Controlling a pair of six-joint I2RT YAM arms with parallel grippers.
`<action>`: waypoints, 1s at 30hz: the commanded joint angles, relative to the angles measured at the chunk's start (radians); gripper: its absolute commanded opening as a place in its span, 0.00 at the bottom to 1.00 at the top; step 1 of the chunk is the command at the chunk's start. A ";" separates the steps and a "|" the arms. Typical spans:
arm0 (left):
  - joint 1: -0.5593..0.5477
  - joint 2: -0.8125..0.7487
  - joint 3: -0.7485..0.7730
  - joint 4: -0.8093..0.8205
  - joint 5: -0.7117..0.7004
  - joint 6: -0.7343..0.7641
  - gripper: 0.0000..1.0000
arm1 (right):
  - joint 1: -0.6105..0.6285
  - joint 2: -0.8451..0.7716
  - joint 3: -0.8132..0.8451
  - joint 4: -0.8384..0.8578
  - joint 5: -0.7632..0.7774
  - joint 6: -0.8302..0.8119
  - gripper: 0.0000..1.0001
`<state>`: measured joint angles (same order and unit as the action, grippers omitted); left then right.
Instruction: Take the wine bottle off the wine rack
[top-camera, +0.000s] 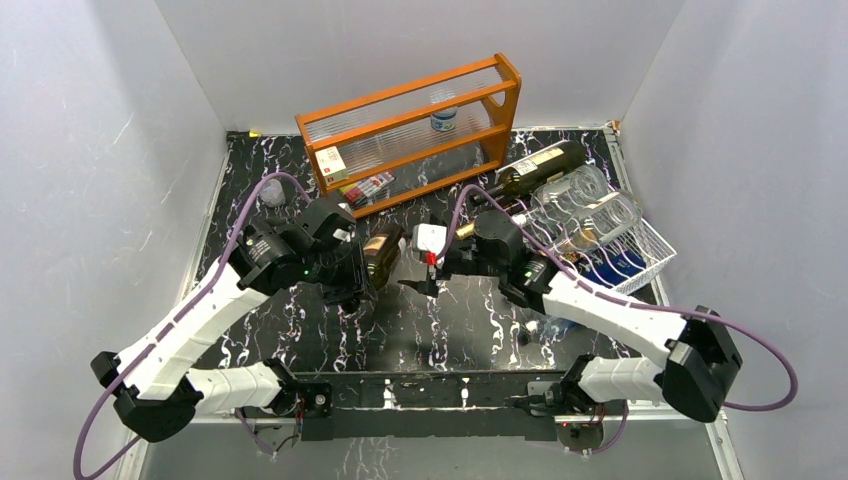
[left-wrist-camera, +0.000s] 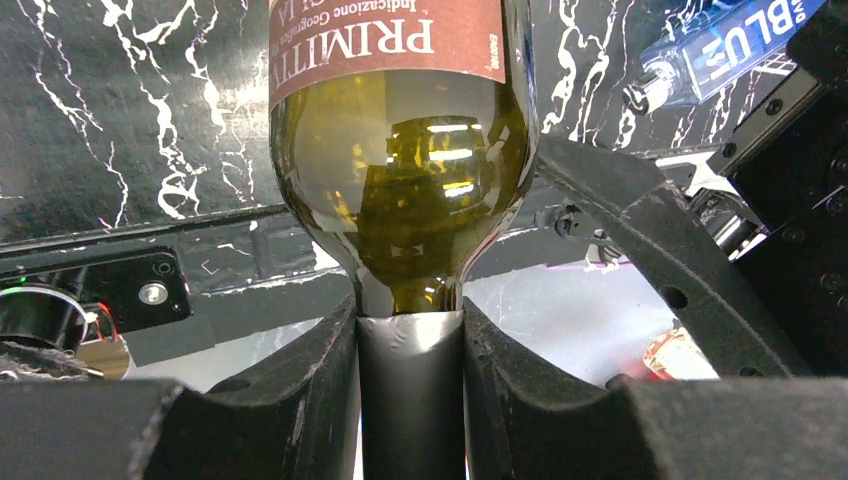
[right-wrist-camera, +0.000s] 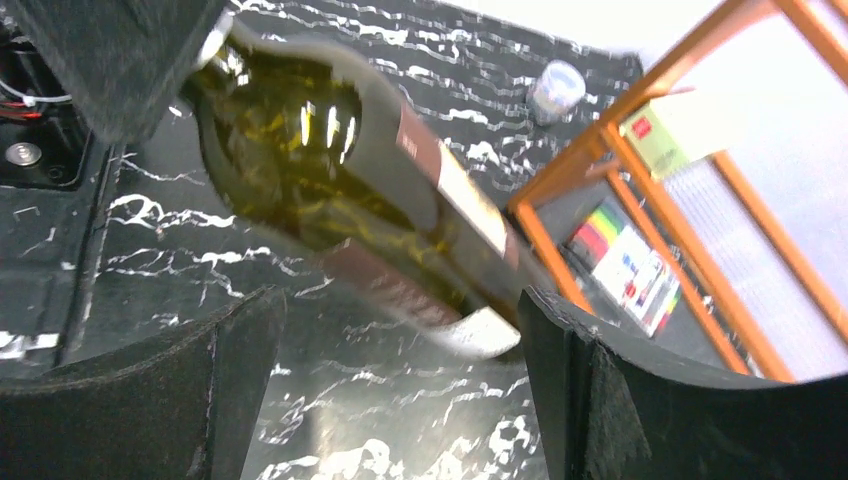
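A dark green wine bottle (top-camera: 382, 256) with a maroon label hangs over the middle of the black marbled table, away from the wine rack. My left gripper (top-camera: 356, 278) is shut on its foil-wrapped neck. In the left wrist view the neck sits tight between both fingers of that gripper (left-wrist-camera: 410, 345), below the bottle's body (left-wrist-camera: 400, 160). My right gripper (top-camera: 418, 266) stands open just right of the bottle. In the right wrist view the wine bottle (right-wrist-camera: 350, 200) reaches between the wide-apart jaws of the right gripper (right-wrist-camera: 400, 350). The white wire wine rack (top-camera: 648, 248) is at the right.
On the rack lie a dark bottle (top-camera: 540, 165), clear glass bottles (top-camera: 590, 205) and a blue-labelled bottle (top-camera: 612, 266). An orange wooden shelf (top-camera: 410, 130) stands at the back with a small jar (top-camera: 443, 118) and a marker pack (top-camera: 366, 187). White walls enclose the table.
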<state>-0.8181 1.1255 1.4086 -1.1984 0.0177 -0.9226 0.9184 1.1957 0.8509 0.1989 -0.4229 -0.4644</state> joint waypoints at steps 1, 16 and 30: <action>0.000 -0.027 -0.012 0.128 0.060 -0.005 0.00 | 0.024 0.058 0.001 0.240 -0.108 -0.113 0.98; -0.001 0.030 -0.005 0.155 0.102 0.016 0.00 | 0.119 0.235 -0.024 0.391 -0.048 -0.158 0.90; 0.000 0.059 -0.034 0.162 0.094 0.019 0.00 | 0.129 0.163 -0.107 0.452 0.027 -0.199 0.98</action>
<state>-0.8097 1.1904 1.3502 -1.1553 0.0635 -0.9321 1.0298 1.4193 0.7567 0.5766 -0.4179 -0.6613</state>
